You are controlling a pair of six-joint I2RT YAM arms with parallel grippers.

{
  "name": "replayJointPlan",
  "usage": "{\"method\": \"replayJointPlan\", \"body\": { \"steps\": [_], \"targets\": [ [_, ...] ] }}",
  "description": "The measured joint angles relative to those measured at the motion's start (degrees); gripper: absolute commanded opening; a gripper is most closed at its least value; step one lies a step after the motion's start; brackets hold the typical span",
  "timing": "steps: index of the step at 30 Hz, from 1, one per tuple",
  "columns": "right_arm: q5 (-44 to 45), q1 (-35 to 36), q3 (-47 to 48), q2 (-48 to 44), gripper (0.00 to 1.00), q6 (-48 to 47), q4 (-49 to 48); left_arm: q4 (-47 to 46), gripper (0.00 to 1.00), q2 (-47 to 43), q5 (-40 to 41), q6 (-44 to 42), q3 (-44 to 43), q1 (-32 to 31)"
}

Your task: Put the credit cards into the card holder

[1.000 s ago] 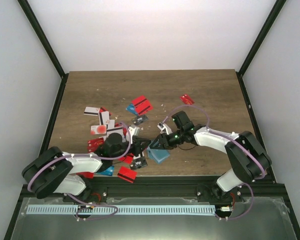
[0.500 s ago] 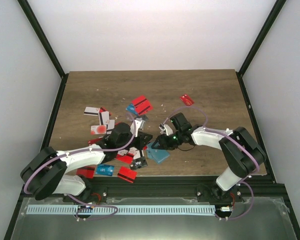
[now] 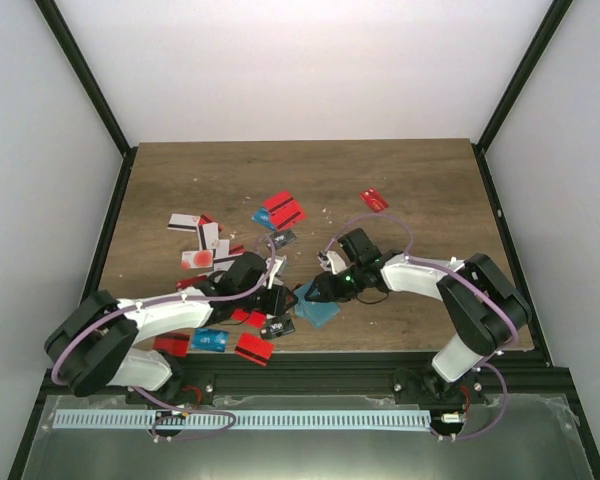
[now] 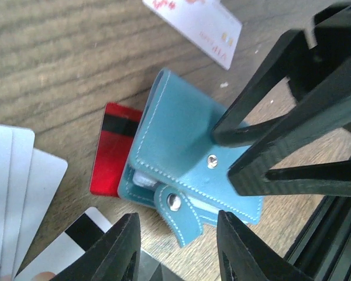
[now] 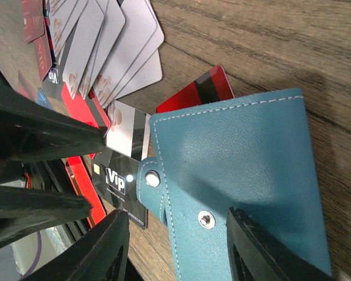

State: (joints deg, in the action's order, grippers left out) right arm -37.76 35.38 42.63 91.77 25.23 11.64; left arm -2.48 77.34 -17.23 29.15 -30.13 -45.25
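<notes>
Change: your left gripper (image 4: 176,252) has just parted its jaws, nothing between them | Wallet: card holder (image 4: 187,158) lies centre frame, red card (image 4: 112,149) poking out its left side | right gripper (image 5: 176,249): jaws half-spread over it, hold unclear | Meaning: card looks released, likely only partly seated.

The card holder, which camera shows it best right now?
The left wrist view: the card holder shows for the most part, unsnapped, its strap and snaps clear, a red card poking out beside it. The right wrist view crops it at the edge; the top view shows only a small teal patch between the arms.
</notes>
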Motion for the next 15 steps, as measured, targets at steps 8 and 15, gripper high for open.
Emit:
{"method": "replayJointPlan", "body": {
  "steps": [8,15],
  "targets": [
    [0.4,0.3,0.1,0.0,0.48,-0.4,0.2,-3.5,0.35,7.8,-2.4,1.0,0.3,0.0],
    [0.5,0.4,0.1,0.0,0.48,-0.3,0.2,-6.4,0.26,9.8,-3.4,1.6,0.3,0.1]
  ]
}}
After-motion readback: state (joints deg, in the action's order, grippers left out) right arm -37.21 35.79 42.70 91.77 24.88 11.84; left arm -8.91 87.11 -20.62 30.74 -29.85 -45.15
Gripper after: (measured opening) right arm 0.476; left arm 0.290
